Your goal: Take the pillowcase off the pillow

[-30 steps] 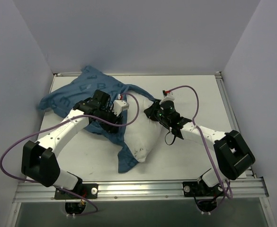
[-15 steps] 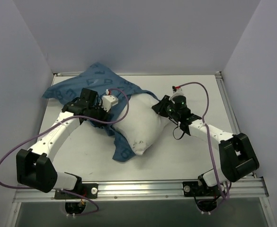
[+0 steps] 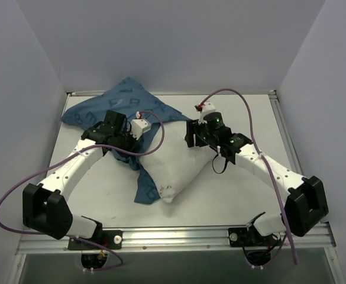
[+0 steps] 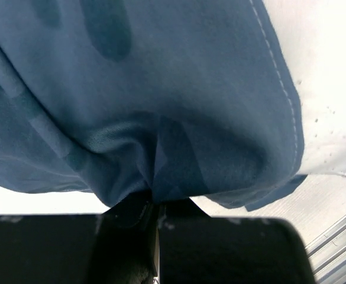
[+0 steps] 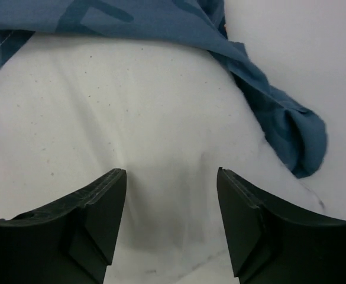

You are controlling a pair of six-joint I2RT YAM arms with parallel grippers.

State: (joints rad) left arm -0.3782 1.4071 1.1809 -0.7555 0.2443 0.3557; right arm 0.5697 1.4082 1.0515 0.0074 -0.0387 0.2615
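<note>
Left wrist view, bottom centre: left gripper [image 4: 156, 207] pinches the pillowcase [image 4: 161, 89] — seemingly a fold. The right gripper [image 5: 170, 174] gapes over the pillow [image 5: 131, 106].

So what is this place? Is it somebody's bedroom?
Most likely a robot test booth, not a bedroom. Plain pale walls box in a white table, and a left arm and a right arm are bolted to a metal rail at its near edge. The pillow lies on that table, not a bed.
</note>
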